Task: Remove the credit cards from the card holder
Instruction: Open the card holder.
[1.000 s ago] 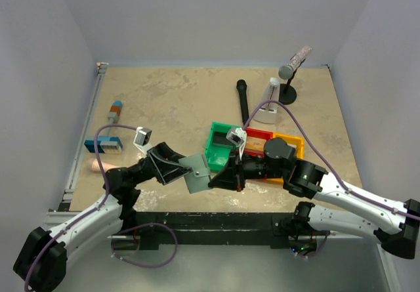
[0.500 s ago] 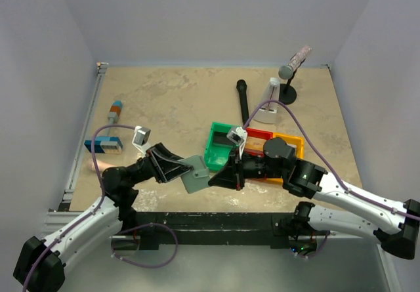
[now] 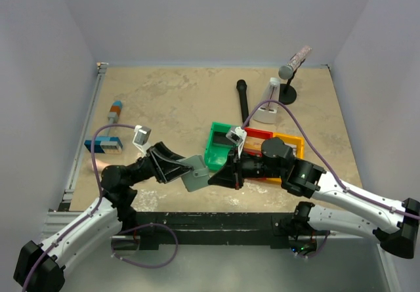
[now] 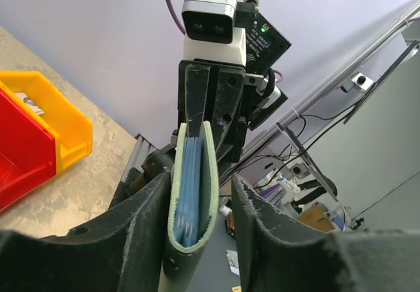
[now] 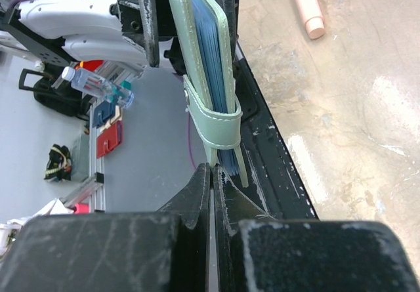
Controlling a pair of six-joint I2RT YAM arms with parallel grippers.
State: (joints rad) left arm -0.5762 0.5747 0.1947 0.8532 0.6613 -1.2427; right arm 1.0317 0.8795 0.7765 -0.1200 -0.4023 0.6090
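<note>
Still in place now is the left arm; the card holder (image 3: pixel 194 176) hangs over the near desk (image 3: pixel 184 102) edge, edge-on between both hands. The left hand (image 4: pixel 197 186) straddles it, fingers spread; the right hand (image 5: pixel 211 171), pressed together, pinches its far end along the long axis.

A robotics lab is indicated by the stone-patterned tabletop (image 3: pixel 184 102) boxed in by plain pale walls (image 3: pixel 216 16), with an aluminium rail (image 3: pixel 89 108) mounted at nine o'clock.

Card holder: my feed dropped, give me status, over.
Right gripper shut on card holder edge. Left gripper open, straddling it. No card seen out. Green bin close beside.
</note>
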